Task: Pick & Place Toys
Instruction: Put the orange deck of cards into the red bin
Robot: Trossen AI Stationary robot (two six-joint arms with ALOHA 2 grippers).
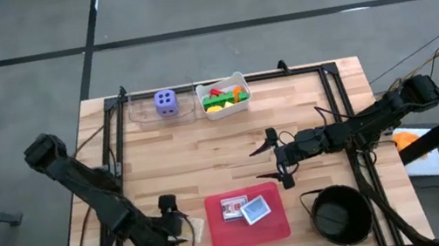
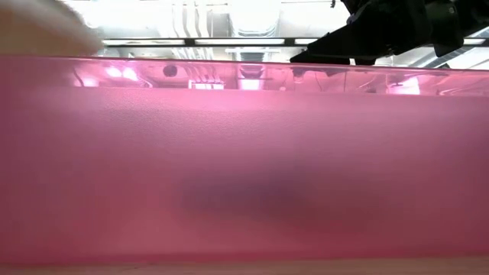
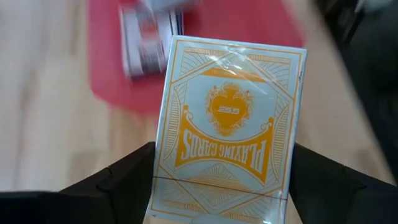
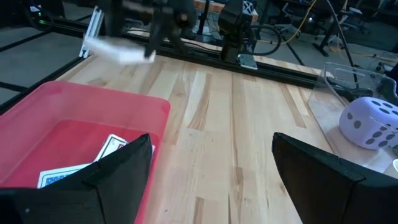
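Note:
My left gripper is shut on an orange-and-white playing-card pack at the near left, just left of the pink tray. A white card pack and a blue card pack lie flat in the tray. The purple die sits in a clear box at the far edge. Red, green and orange blocks lie in the white tub. My right gripper is open and empty over the table's middle, pointing left. My left gripper pinches the orange pack by its two long edges, at the end nearest the wrist, between its two fingers. The pack sticks out ahead of the fingers toward the pink tray, face up. In the right wrist view the pack shows clear of the table.
A black bowl stands at the near right beside the tray. A black frame rail runs along the far edge and down both sides. The tray's pink wall fills the low view. Bare wood lies between the tray and the tub.

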